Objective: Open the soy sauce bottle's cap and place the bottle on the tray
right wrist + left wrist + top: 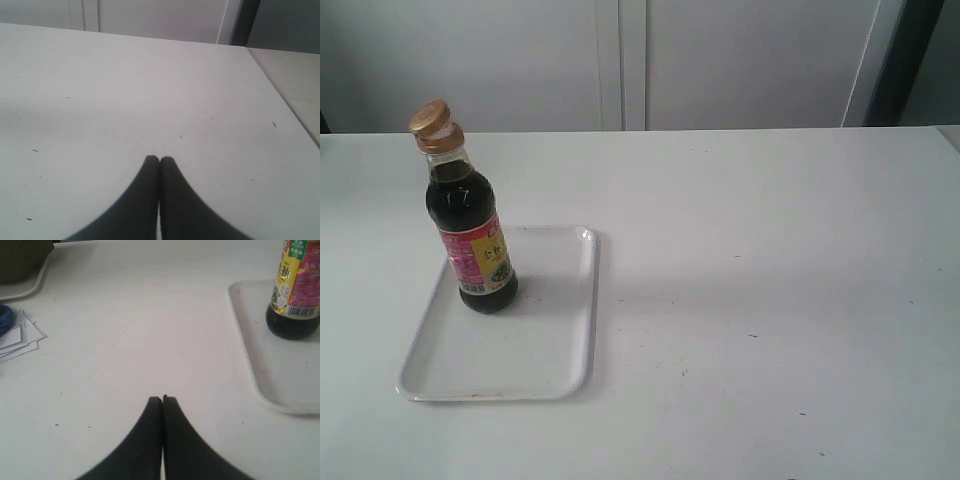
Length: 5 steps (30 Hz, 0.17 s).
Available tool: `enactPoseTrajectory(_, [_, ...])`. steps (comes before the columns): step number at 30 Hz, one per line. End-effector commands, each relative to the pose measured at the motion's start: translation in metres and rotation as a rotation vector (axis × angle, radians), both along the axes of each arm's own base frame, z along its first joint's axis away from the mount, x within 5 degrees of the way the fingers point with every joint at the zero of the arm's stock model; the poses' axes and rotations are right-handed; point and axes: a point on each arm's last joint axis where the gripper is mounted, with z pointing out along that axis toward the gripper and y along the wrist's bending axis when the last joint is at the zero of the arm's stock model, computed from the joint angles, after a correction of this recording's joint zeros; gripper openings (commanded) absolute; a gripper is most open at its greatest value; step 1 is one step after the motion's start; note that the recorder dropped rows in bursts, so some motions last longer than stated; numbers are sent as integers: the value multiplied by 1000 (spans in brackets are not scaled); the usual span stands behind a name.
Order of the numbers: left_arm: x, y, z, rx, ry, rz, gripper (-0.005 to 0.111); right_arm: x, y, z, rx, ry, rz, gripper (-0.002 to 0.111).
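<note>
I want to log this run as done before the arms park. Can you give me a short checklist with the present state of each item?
1. Bottle on the tray: ok, its base sits inside the rim, toward the far left part.
2. Bottle upright: ok, no clear tilt in the exterior view.
3. Cap open: ok, the lid is flipped up and hangs off to one side of the neck.
4. Left gripper free of the bottle: ok, almost shut, away from the tray over bare table.
5. Right gripper free: ok, shut on nothing.
6. Spilled sauce on the tray: cannot tell, only faint marks near the front edge.
</note>
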Motion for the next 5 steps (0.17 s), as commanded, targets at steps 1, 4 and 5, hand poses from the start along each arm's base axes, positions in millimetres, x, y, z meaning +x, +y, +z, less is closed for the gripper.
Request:
enactPoseTrajectory(1, [0,0,-1,-16,0,5,0,0,-1,-1,-4,-4,-8,0])
enactPoseTrajectory(4, [0,0,-1,-16,0,5,0,0,-1,-1,-4,-4,-8,0])
enactPoseTrajectory(5, [0,0,-1,-16,0,5,0,0,-1,-1,-4,-4,-8,0])
